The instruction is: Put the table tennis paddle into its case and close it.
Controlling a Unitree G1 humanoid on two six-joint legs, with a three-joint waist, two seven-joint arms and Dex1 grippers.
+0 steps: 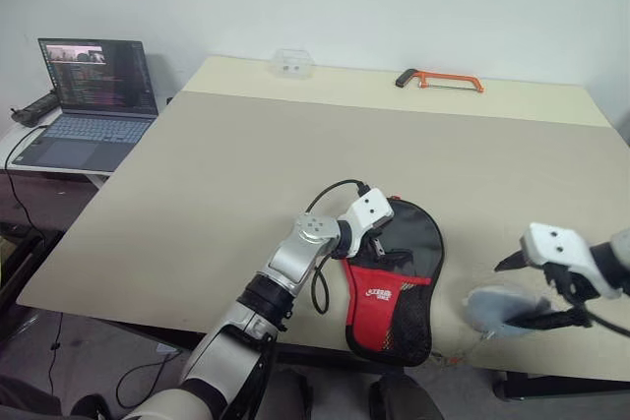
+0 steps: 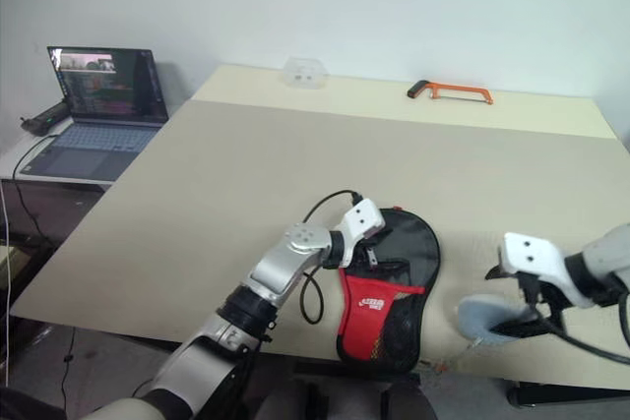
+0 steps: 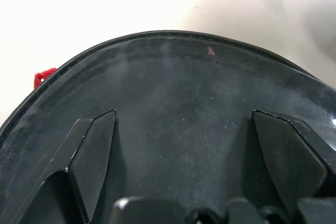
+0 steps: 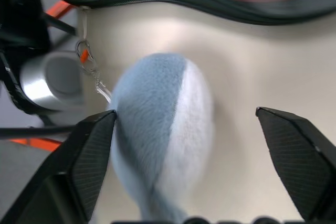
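The case (image 1: 394,287), a black pouch with a red panel and white lettering, lies flat near the table's front edge. My left gripper (image 1: 382,241) rests on its round upper part, open, with both fingers (image 3: 94,150) spread over a smooth, dusty black surface with a raised rim. I cannot tell whether that surface is the table tennis paddle's face or the case's cover; no handle shows. To the right, my right gripper (image 1: 522,292) hangs open just above the table, fingers (image 4: 89,150) wide on either side of a small grey-blue lump (image 4: 157,124).
An orange hacksaw (image 1: 440,79) and a small clear box (image 1: 292,63) lie at the table's far edge. An open laptop (image 1: 94,105) stands on a side table to the left. A small ring with an orange tag (image 4: 84,53) lies by the case's lower end.
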